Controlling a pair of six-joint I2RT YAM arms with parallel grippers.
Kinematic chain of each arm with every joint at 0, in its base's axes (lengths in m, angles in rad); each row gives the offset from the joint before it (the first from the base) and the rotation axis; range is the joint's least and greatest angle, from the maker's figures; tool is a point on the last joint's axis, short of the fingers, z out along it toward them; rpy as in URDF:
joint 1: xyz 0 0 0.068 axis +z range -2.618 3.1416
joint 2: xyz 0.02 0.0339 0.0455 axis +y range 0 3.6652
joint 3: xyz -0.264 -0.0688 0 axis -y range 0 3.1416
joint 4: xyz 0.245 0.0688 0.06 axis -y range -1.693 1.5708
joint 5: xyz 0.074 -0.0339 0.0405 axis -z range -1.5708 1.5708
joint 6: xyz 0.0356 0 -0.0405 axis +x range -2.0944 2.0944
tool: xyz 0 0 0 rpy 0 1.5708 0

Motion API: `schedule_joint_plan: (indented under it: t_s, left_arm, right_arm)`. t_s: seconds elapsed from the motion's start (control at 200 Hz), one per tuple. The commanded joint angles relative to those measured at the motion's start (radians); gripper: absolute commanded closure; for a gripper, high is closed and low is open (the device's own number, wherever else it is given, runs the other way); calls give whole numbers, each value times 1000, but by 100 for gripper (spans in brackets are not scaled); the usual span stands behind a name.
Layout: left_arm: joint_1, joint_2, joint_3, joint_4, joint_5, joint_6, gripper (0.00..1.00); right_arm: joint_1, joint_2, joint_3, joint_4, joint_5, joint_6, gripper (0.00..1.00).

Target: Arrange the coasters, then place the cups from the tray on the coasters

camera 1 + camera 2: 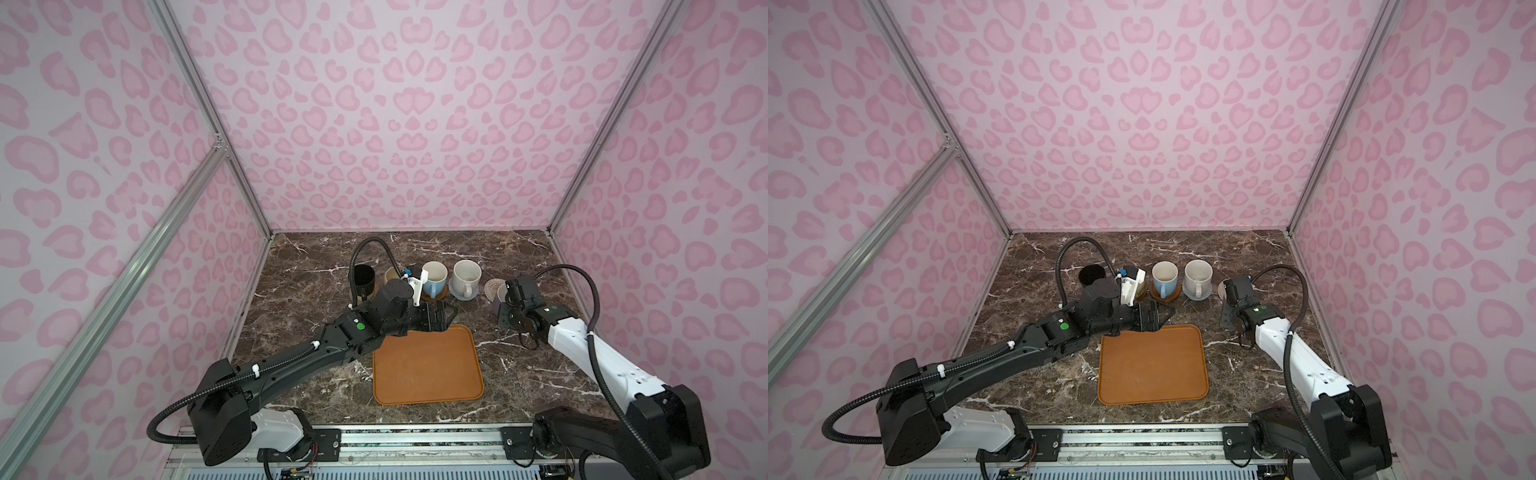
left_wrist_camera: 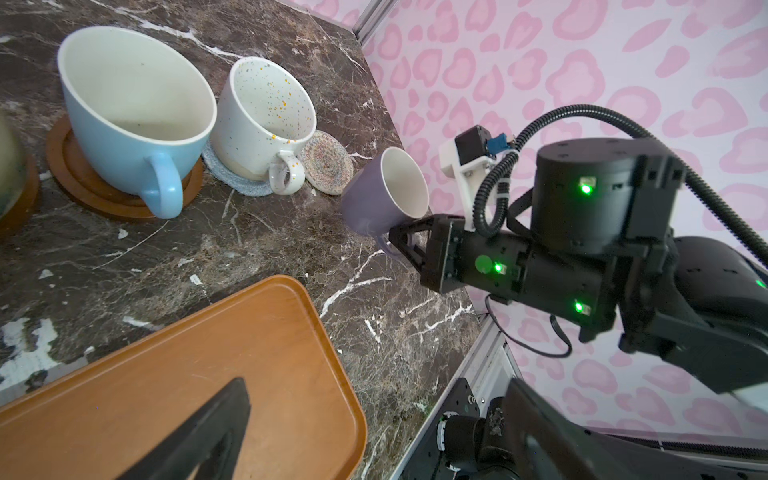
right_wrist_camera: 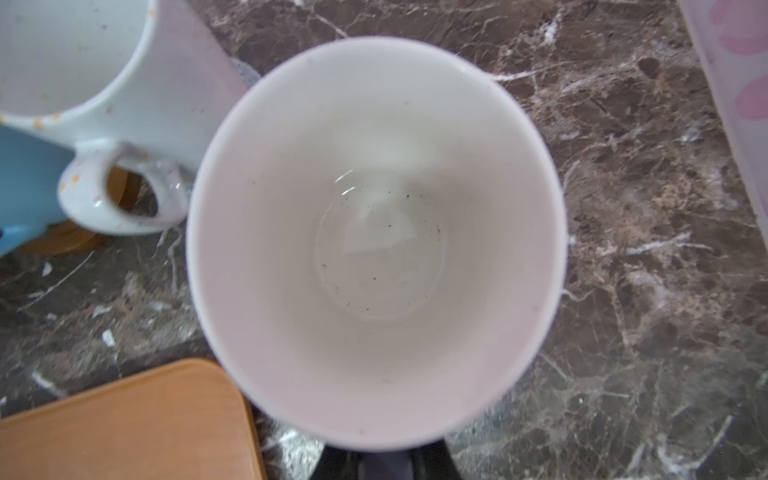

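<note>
Lavender mug hangs tilted in the right gripper, jaws pinched on its handle. It sits just beside the beige knitted coaster, not yet on it. Left gripper is spread wide, holding nothing, above the far edge of the tray. Risks: a handle-only grip lets the mug swing. Set down tilted, it may land half off the coaster or knock the neighbouring speckled mug.

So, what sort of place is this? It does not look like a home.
Probably a robot test booth, not a real kitchen. Pink patterned wall panels sit in an aluminium frame, and a rail at the front of the marble-look tabletop carries the left arm and the right arm.
</note>
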Motion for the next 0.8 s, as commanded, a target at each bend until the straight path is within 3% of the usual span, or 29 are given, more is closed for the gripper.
schedule_joint_plan:
  t_s: [0.0, 0.1, 0.325, 0.795]
  left_arm:
    - [14, 33, 23, 35, 23, 10, 3]
    - [18, 67, 34, 64, 100, 25, 3]
    - [22, 99, 45, 56, 96, 15, 3]
    - [26, 126, 53, 53, 85, 16, 3]
  right_arm:
    - [-50, 83, 73, 94, -40, -44, 100]
    - [-84, 166, 125, 134, -60, -51, 100]
    - [-88, 345, 253, 122, -7, -70, 100]
    - [-86, 401, 230, 148, 13, -85, 100]
